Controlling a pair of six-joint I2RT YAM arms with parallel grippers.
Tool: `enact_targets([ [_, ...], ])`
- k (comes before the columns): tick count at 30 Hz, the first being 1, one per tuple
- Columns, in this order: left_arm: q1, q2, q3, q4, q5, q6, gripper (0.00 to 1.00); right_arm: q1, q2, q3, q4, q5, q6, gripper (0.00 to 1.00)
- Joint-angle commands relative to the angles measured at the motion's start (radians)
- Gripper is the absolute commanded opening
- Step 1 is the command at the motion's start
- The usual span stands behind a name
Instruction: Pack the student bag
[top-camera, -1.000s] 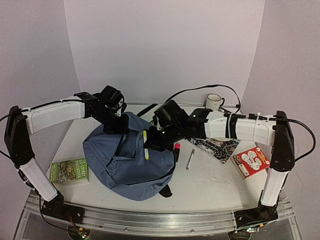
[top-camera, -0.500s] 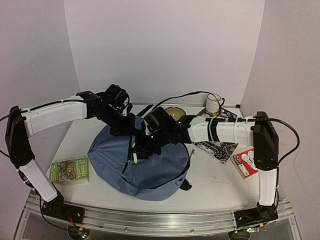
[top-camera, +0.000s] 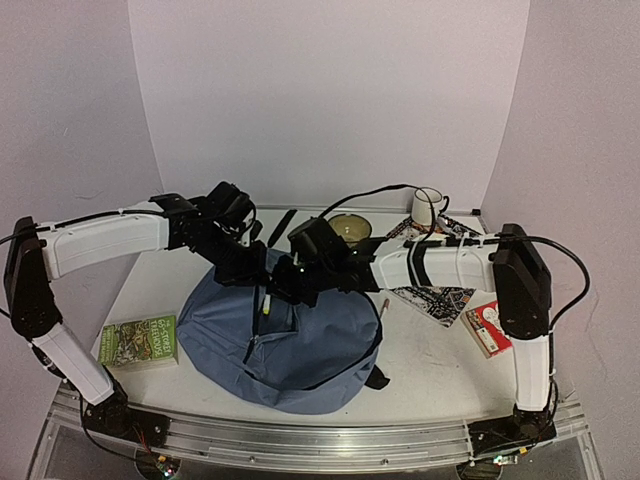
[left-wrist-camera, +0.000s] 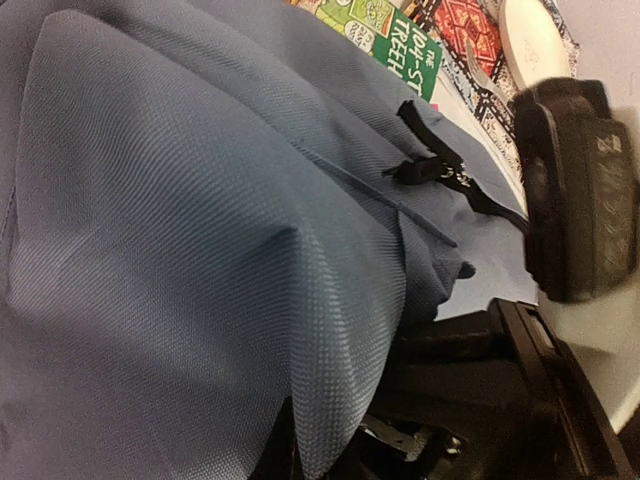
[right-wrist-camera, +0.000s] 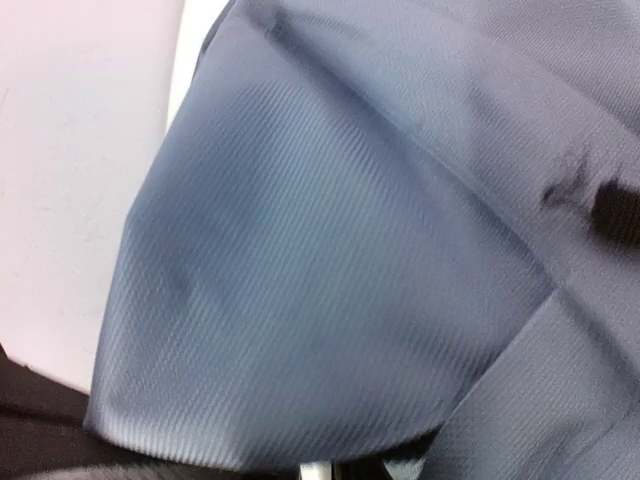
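The student bag (top-camera: 300, 345), slate-blue, lies slumped in the middle of the table with its zip opening (top-camera: 252, 340) facing up. My left gripper (top-camera: 240, 268) is shut on a fold of the bag's fabric (left-wrist-camera: 330, 400) at its far upper edge. My right gripper (top-camera: 283, 288) reaches in from the right, right over the opening. It is shut on a yellow and white pen (top-camera: 266, 306) that points down into the gap. Blue cloth (right-wrist-camera: 330, 280) fills the right wrist view and hides those jaws.
A green book (top-camera: 139, 340) lies left of the bag. To the right are a thin pen (top-camera: 382, 308), a patterned sheet (top-camera: 437, 297) and a red and white book (top-camera: 486, 326). A mug (top-camera: 428, 206) and a bowl (top-camera: 351, 228) stand at the back.
The bag has slid right and nearer, covering a red marker. My right gripper has moved left with the pen, over the bag's opening. My left gripper kept its hold and shifted right.
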Motion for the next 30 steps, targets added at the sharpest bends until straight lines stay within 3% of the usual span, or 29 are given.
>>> enact_targets([
  [1, -0.004, -0.079, -0.003, 0.054, 0.006, -0.015, 0.00, 0.000, 0.027, 0.008, 0.109, -0.014, 0.036, 0.10],
  [9, -0.003, -0.095, -0.013, 0.078, -0.026, -0.024, 0.00, 0.008, 0.027, -0.002, 0.109, -0.091, -0.021, 0.36],
  [14, 0.009, -0.092, -0.038, 0.086, -0.047, -0.018, 0.00, 0.008, -0.030, -0.041, 0.097, -0.089, -0.074, 0.39],
  [21, 0.026, -0.108, -0.087, 0.085, -0.096, -0.007, 0.00, 0.008, -0.126, -0.088, -0.043, -0.041, -0.162, 0.41],
  [26, 0.033, -0.117, -0.119, 0.086, -0.106, -0.005, 0.00, 0.007, -0.237, -0.173, -0.124, 0.031, -0.198, 0.46],
  [30, 0.033, -0.119, -0.120, 0.086, -0.099, -0.001, 0.00, -0.005, -0.310, -0.199, -0.290, 0.147, -0.222, 0.52],
])
